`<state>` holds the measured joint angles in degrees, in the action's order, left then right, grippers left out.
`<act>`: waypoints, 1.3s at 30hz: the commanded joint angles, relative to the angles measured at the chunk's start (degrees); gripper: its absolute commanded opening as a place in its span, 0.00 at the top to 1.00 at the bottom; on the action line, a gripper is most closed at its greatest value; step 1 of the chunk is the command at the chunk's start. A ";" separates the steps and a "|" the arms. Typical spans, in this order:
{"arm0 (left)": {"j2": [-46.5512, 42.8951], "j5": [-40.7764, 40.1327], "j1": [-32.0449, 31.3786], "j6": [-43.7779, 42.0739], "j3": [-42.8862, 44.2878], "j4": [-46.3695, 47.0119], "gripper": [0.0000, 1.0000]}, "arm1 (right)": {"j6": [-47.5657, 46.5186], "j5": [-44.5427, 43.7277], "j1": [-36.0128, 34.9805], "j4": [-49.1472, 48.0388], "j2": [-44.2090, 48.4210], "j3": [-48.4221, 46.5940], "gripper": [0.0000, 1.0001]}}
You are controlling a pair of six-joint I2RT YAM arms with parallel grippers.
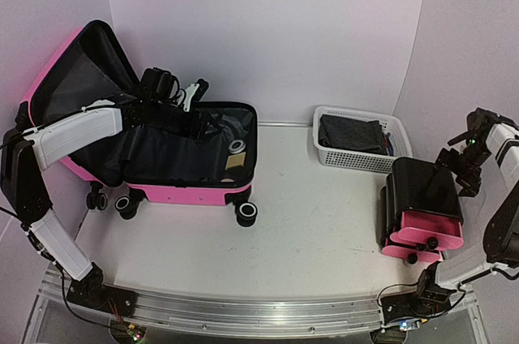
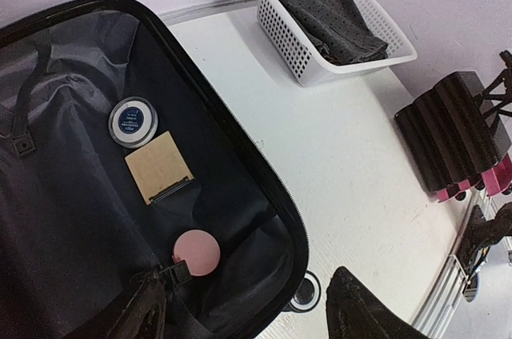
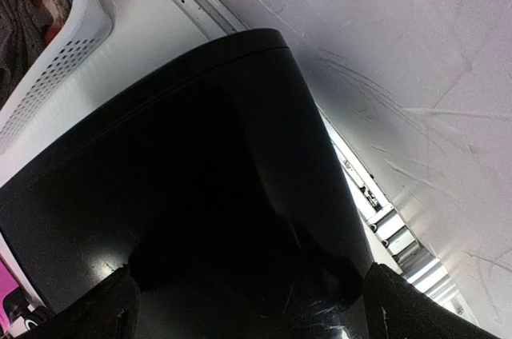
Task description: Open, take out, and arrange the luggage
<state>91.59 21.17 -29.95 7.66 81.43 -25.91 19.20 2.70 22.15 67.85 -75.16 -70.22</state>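
Your left gripper (image 2: 252, 311) hung, jaws apart and empty, over the open pink suitcase (image 1: 186, 191) at the table's (image 1: 324, 230) left. A finger could snag the strap buckle (image 2: 172, 273) beside the pink compact (image 2: 197, 252) if you dropped there. Your right gripper (image 3: 256, 307) gaped above the black cabinet (image 3: 200, 179).

There is one hot-pink suitcase (image 1: 186, 191), and in it three small items: one round tin (image 2: 133, 121) with a blue label, one tan square card (image 2: 158, 166) and one pink round disc (image 2: 196, 252). Beyond it are one white mesh basket (image 1: 357, 161) with one folded dark cloth (image 1: 350, 133), and one black cabinet (image 1: 422, 190) with three pink drawers (image 1: 423, 232).
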 commanded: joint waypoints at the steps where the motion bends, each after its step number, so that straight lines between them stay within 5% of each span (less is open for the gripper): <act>1: -2.28 1.17 0.07 0.69 0.13 2.53 0.31 | 3.17 17.11 -0.22 -3.28 -0.51 6.16 0.02; 7: -1.67 1.54 0.07 0.97 0.78 2.60 0.31 | 7.05 29.35 -4.54 -8.05 0.51 10.81 0.02; 19: 7.49 10.59 -5.86 6.99 5.64 2.53 0.31 | 38.90 18.49 -34.74 -37.04 1.66 19.25 0.02; 29: 16.59 22.53 -14.80 15.95 7.08 10.98 0.29 | 20.62 25.58 -39.03 -28.12 -5.84 10.71 0.02; 39: 25.24 23.72 -15.86 21.70 14.91 14.62 0.32 | 23.85 27.11 -43.90 -34.54 -8.52 11.32 0.03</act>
<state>114.45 44.64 -45.84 26.44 90.74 -15.11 42.65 28.21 -18.06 34.81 -80.88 -58.70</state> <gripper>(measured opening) 0.692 0.979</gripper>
